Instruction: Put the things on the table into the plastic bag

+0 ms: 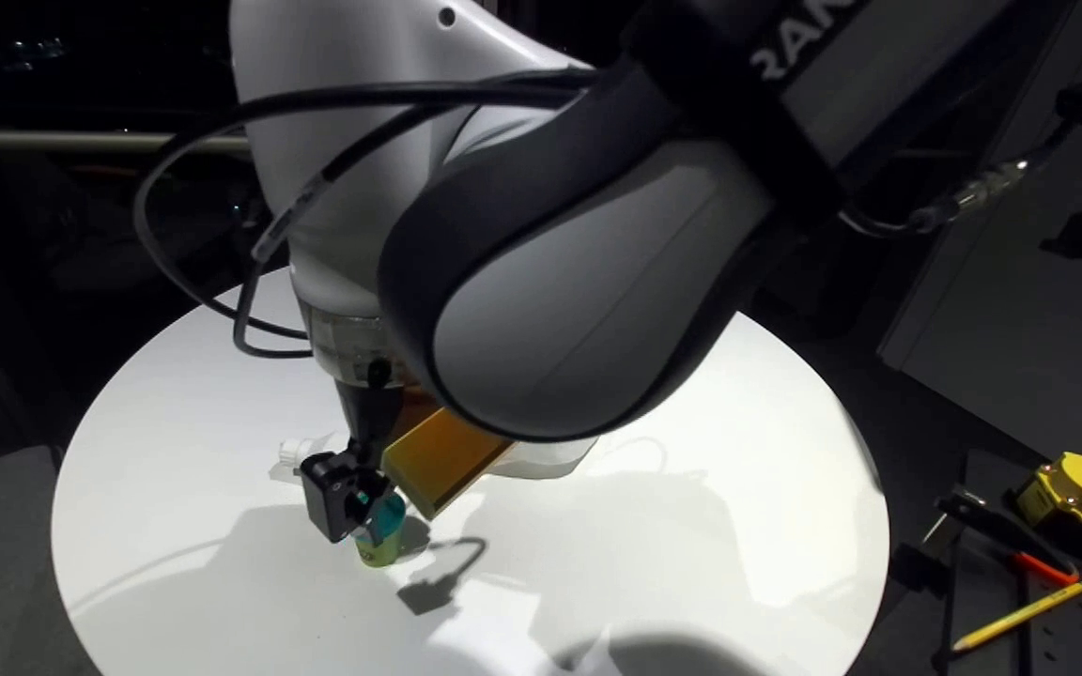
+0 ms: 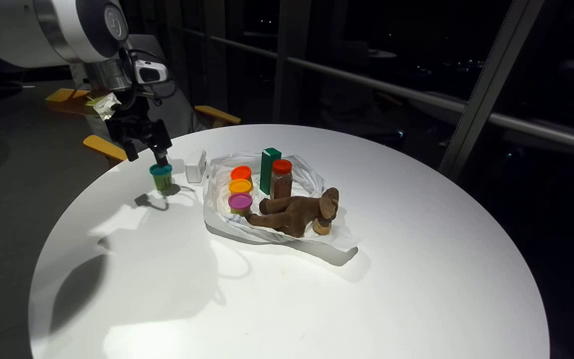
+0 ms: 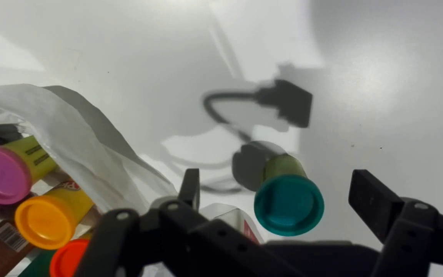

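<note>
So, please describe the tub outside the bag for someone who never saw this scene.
On the round white table, find the plastic bag. Outside it, below the open tool, stands a green tub. Its teal lid sets it apart: the bag's three tubs have purple, orange and red-orange lids.
</note>
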